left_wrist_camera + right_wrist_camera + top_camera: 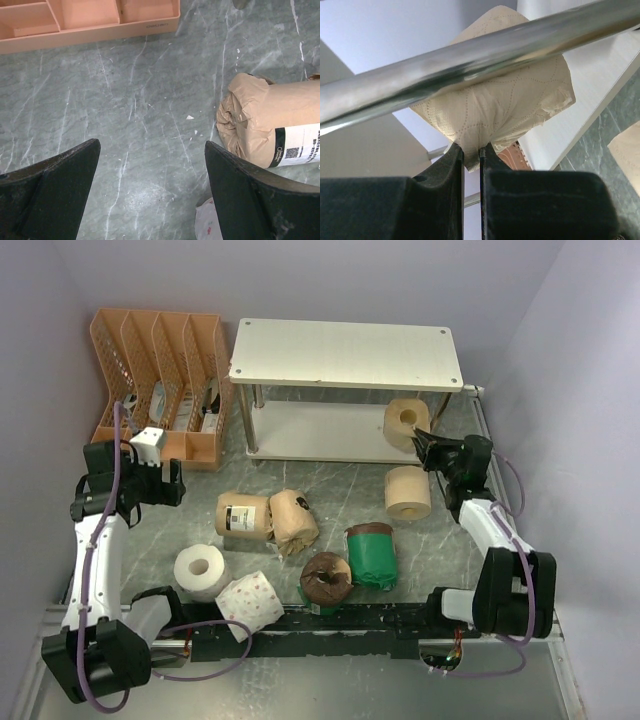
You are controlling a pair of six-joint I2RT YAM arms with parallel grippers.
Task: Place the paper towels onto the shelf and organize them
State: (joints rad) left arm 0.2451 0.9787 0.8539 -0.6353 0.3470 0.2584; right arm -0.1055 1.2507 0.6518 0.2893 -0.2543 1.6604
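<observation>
Right gripper (471, 152): jaws almost pressed together, pinching the paper edge of a bare tan roll (505, 100) at the right end of the shelf's (345, 352) lower tier, with a metal leg (470, 60) crossing in front of it. Left gripper (152, 190): jaws spread wide, holding nothing, over the table (140, 110) beside a tan-wrapped roll (270, 120). Seven rolls in all lie on the table in front of the shelf.
</observation>
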